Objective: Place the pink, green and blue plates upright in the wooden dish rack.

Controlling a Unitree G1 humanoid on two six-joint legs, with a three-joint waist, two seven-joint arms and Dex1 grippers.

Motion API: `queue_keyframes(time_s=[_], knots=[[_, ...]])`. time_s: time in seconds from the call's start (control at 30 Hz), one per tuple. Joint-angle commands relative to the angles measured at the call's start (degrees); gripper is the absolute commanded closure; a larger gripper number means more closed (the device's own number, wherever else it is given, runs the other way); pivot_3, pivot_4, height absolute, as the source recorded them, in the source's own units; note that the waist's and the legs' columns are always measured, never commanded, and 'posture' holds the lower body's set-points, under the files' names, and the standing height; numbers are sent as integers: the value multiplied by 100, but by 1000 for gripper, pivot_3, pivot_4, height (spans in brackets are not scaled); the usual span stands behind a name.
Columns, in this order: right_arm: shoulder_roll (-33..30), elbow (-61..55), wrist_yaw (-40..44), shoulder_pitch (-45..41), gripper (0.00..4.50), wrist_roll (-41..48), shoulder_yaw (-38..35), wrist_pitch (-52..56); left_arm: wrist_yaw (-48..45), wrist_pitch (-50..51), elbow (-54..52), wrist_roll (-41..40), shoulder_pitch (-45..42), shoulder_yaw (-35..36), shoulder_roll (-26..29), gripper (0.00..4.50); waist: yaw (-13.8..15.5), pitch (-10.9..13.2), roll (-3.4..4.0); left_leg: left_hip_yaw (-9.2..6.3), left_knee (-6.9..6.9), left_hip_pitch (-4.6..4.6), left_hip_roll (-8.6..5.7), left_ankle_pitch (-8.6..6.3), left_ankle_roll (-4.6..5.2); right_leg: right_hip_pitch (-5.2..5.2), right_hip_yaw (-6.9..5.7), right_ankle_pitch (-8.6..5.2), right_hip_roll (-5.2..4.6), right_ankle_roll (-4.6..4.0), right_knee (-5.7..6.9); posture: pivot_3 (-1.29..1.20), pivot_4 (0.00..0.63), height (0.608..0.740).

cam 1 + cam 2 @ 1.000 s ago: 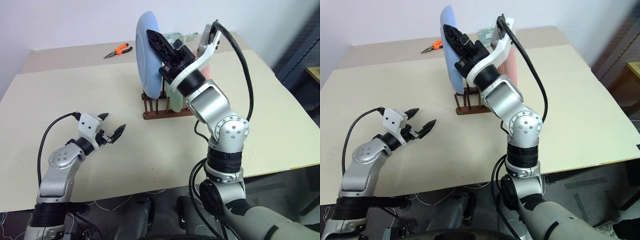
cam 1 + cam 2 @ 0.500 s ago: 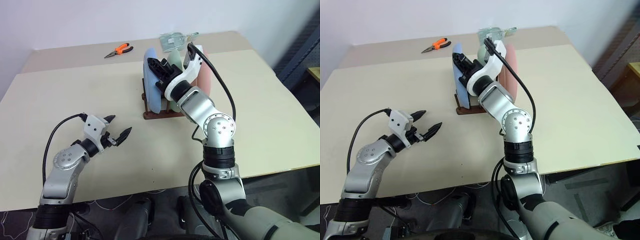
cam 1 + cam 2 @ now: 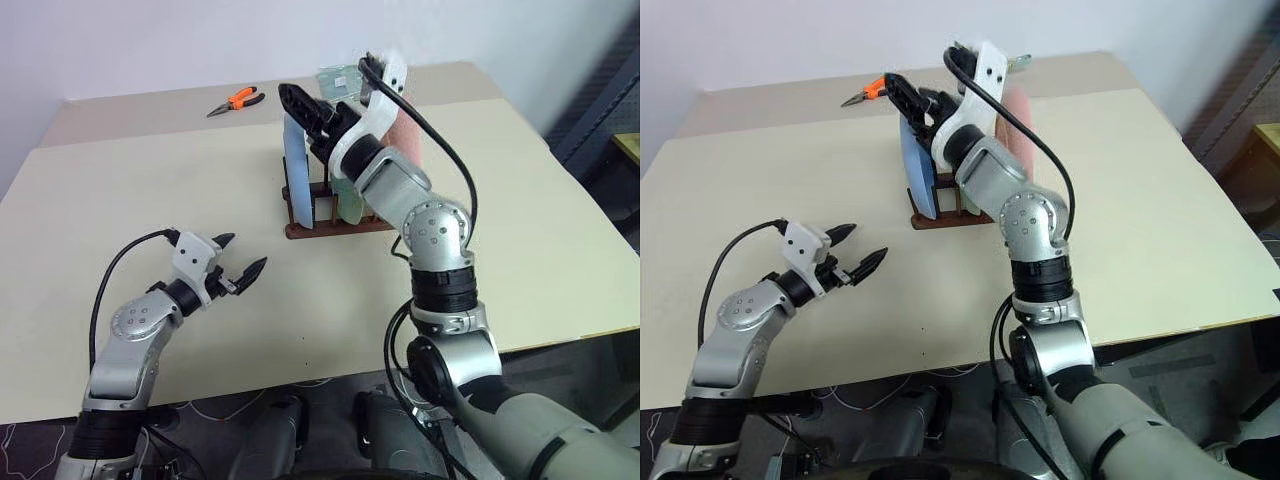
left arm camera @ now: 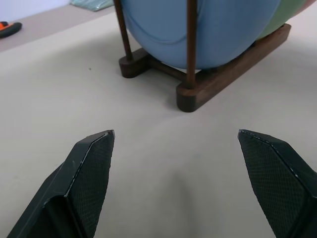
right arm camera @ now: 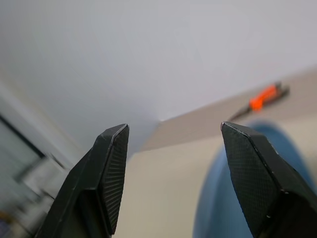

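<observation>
The table [image 3: 120, 180] is carrying everything, a broad pale surface spreading under both arms. Toward its far side the wooden dish rack [image 3: 335, 225] is sitting with all 3 plates standing on edge between its pegs. The blue plate [image 3: 298, 170] is standing upright at the rack's left end, directly below the right jaws; the green plate [image 3: 348, 205] is standing next to it, mostly hidden behind the right arm, and the pink plate [image 3: 408, 135] is standing at the rack's right end, behind that arm's wrist.

The right gripper [image 3: 305, 105] is hovering just above the blue plate's top rim with its jaws parted and nothing between them — the right wrist view is showing clear space between the 2 black fingers [image 5: 106, 173], with the plate's blue edge low beside one of them. The left gripper [image 3: 240, 265] is hanging low over bare table, well apart from the rack, its jaws spread wide and empty; the rack's near end and the blue plate are lying ahead of them in the left wrist view.

Orange-handled pliers [image 3: 240, 98] are lying near the table's far edge, beyond the right jaws and to their left.
</observation>
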Motion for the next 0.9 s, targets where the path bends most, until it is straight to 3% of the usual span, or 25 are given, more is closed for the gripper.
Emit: queue_keyframes(time_s=[0.03,0.13,0.23,0.37,0.57,0.9], knots=[[-683,-979,820,-205,1532,-409,-17,-402,33,-69,-194,19,0,6,-10,395,21,0,-1,0,1,0,0,0,0,1,0,0,0,0,0,0,150,740],[-1906,-1852,1809,367,1532,-444,-341,-455,83,-84,-216,18,38,36,-7,395,61,-3,-10,-1,3,-3,-1,0,1,6,-4,0,-2,1,-12,0,150,740],[-3261,-2320,2571,1595,1532,-169,-1317,-152,66,-127,-187,12,135,79,29,395,123,-13,-28,-4,3,0,0,-7,10,25,-11,-1,-3,2,-32,0,150,740],[-4265,-2151,3358,3380,1532,-424,-2102,-176,40,-210,-49,51,140,53,30,395,163,-11,-27,3,6,5,2,-11,17,38,-9,-2,-10,2,-38,0,150,740],[-4277,-1515,3835,4776,1532,-1477,-1677,-1069,64,-375,232,166,63,-42,-55,395,122,-11,-24,21,10,16,15,-10,16,39,-1,-2,-6,2,-31,0,150,740],[-3844,-89,4137,4513,1532,-2445,-954,-2271,86,-513,171,276,409,171,148,395,171,-10,-24,22,12,20,14,-11,16,46,-1,-2,-6,2,-35,0,150,740]])
